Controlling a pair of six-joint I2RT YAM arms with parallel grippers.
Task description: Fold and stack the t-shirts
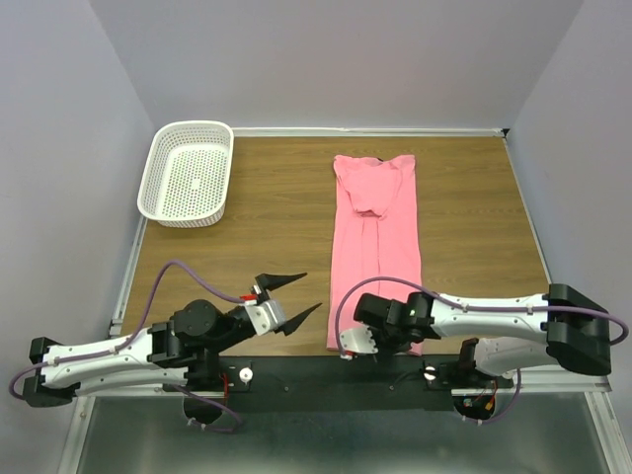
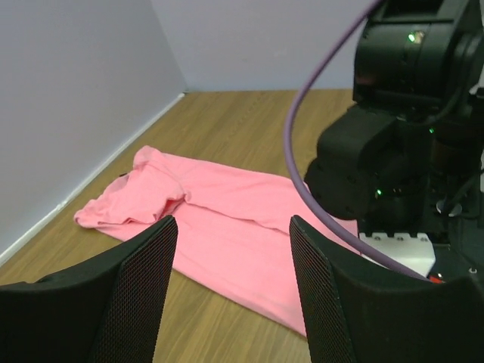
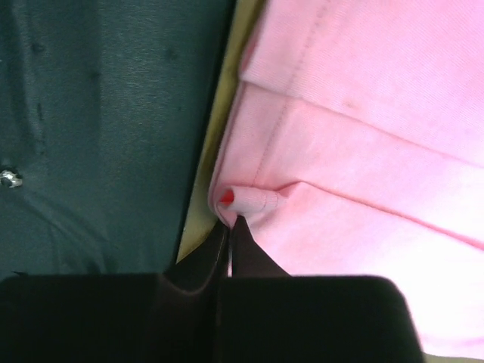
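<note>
The right gripper (image 3: 229,227) is closed, apparently pinching the near hem of the shirt (image 1: 375,237), which stretches away beyond its fingertips. The left gripper (image 1: 293,298) gapes open, with the shirt ahead of it and apart.

Left arm (image 1: 109,357) raised and bent, jaws wide apart; right arm (image 1: 494,312) stretched leftward, jaws pinched on t-shirt (image 1: 375,237) hem.

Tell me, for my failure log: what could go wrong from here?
Slip: the right gripper pinches only a bit of hem corner on the salmon-pink soft-fabric t-shirt, so lifting may pull it free. Skew: the left gripper hangs open off the shirt; a one-cornered lift could twist the fold.
</note>
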